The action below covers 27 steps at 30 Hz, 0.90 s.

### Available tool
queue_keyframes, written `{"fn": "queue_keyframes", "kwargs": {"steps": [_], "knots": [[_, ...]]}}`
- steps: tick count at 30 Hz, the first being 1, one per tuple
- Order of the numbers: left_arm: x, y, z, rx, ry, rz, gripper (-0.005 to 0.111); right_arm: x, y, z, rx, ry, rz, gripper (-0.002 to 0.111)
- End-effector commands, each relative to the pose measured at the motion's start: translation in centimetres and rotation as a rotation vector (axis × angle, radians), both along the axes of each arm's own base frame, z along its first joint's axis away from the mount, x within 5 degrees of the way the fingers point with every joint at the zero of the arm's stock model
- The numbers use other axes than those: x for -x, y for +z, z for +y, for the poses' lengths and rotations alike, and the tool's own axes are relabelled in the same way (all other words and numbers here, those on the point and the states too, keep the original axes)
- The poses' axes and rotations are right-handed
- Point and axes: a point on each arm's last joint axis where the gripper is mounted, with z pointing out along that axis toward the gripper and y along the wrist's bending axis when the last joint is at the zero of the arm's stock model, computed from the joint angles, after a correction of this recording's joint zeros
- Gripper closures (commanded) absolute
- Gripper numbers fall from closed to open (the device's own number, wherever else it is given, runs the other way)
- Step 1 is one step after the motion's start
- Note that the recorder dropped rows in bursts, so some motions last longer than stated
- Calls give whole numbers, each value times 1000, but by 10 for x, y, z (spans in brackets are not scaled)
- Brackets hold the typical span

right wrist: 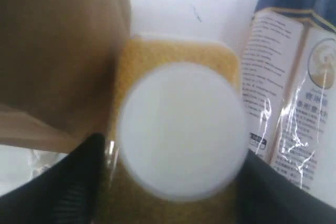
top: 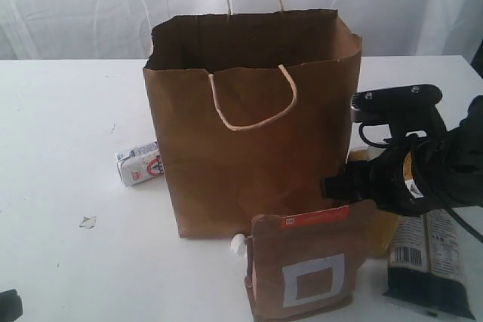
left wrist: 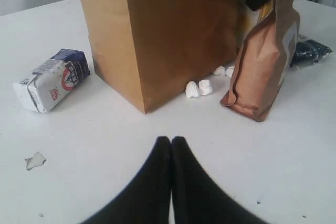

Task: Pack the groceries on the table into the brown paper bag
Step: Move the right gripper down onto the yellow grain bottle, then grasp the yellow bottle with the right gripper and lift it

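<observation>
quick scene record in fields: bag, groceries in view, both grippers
bag: brown paper bag upright, top open
left of bag: small white-blue carton on its side
in front of bag: brown pouch standing
right of pouch: dark-blue packet lying down
left gripper: shut, holding nothing
right gripper: jaws either side of yellow-grain bottle, contact unclear

Tall brown kraft paper bag (top: pixel 249 148) is matt and a bit creased, the long dark-blue packet (right wrist: pixel 294 93) is shiny crinkly plastic film, white tabletop (top: pixel 60 148) looks smooth, matt.
</observation>
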Motion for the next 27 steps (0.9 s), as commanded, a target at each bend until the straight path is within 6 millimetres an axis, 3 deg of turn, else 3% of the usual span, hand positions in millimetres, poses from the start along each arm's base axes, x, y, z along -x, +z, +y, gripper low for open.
{"fn": "queue_keyframes", "kwargs": {"steps": [1,7,15,17,22,27], "knots": [[0,-1,0,3,-6,1,107,-2,2,-1,22,58,-44,48],[0,-1,0,3,-6,1,107,-9,-2,-4,19,61,-54,51],[0,-1,0,3,-6,1,107,-2,7,-11,14,4,-50,100],[0,-1,0,3,-6,1,107,0,16,-12,-11,8,-86,108],[0,-1,0,3,-6,1,107,13,47,-19,-69,26,-215,108],[0,-1,0,3,-6,1,107,31,100,-34,-79,64,-450,108]]}}
